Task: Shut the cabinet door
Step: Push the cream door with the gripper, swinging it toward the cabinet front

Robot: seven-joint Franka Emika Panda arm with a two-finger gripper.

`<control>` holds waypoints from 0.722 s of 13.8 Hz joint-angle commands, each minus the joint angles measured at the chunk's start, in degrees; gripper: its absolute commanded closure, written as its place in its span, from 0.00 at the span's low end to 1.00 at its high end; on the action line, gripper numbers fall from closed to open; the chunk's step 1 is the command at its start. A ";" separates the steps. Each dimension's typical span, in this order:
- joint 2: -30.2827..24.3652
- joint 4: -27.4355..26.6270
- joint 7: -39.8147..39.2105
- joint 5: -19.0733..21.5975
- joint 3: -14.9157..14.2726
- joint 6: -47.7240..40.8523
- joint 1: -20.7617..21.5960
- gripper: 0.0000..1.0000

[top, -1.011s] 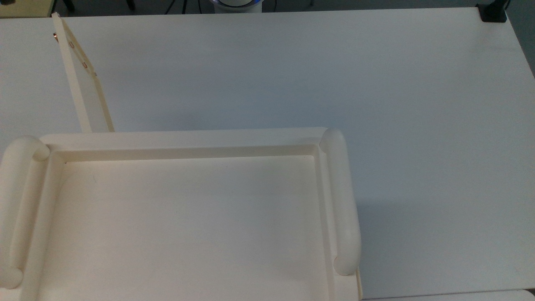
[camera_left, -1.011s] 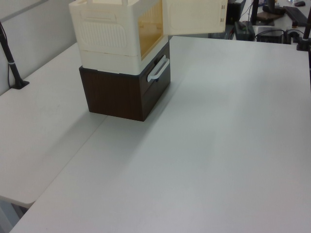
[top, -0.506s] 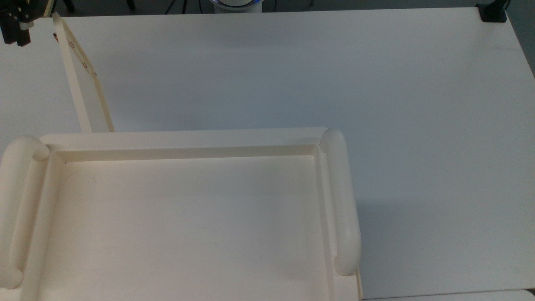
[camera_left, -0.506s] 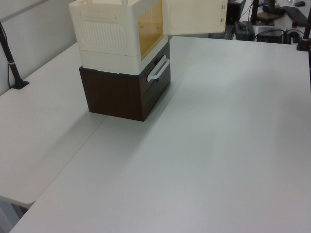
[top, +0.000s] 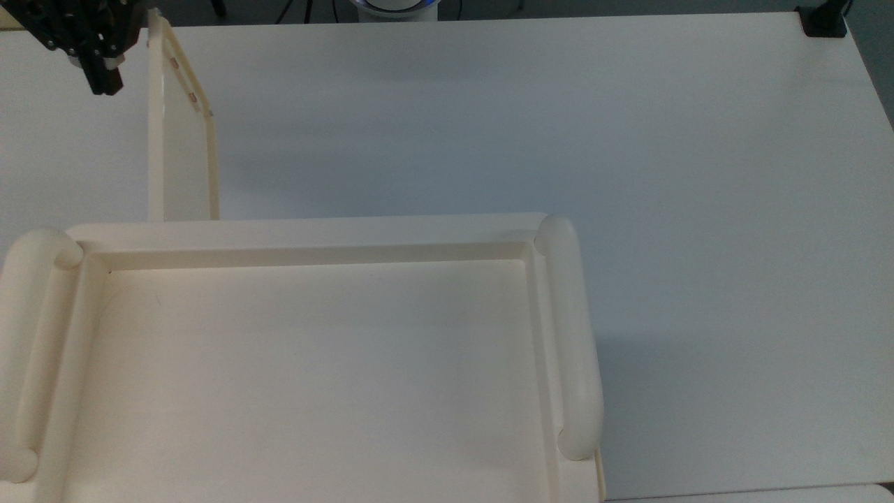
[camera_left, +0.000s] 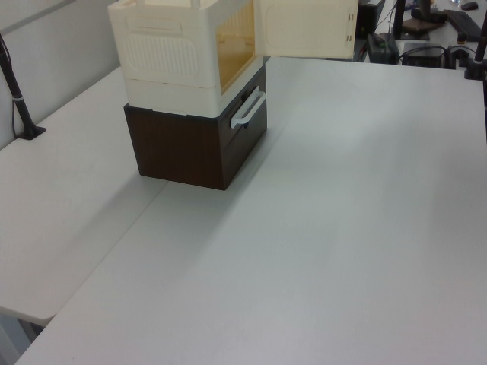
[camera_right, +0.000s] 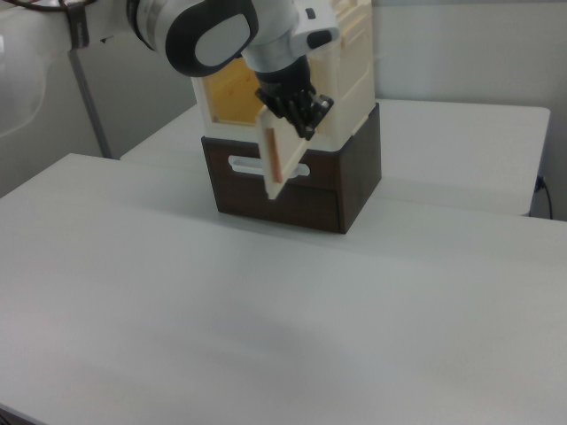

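Observation:
The cabinet (top: 314, 227) is a cream box with a recessed tray top, and it stands on a dark brown drawer unit (camera_left: 183, 148). Its cabinet door (top: 180, 147) stands open, sticking out from the cabinet's front near the top view's left. In the left view the cabinet door (camera_left: 308, 26) shows its broad face beside the amber opening. My black gripper (top: 101, 73) is just left of the door's free edge in the top view. In the right view my gripper (camera_right: 299, 113) rests against the upper outer face of the cabinet door (camera_right: 275, 164).
A white table (top: 559, 126) stretches wide to the top view's right. The drawer unit has a white bar handle (camera_left: 247, 109) below the door. A black clamp (top: 824, 21) sits at the table's far corner, and a black post (camera_left: 19, 106) stands at the left view's left.
My gripper came in from the top view's upper left and moved right to the door's free edge. The door has swung toward the top view's right, now nearly square to the cabinet front.

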 commanded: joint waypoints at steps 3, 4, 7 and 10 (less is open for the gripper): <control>-1.32 0.59 -0.39 2.38 5.17 -4.84 2.40 0.90; -1.15 0.59 -0.65 2.03 5.80 -4.84 3.54 0.90; -0.18 0.68 -6.52 1.58 5.89 -4.67 7.05 0.90; 3.06 2.70 -6.64 1.93 5.98 -2.74 9.61 0.88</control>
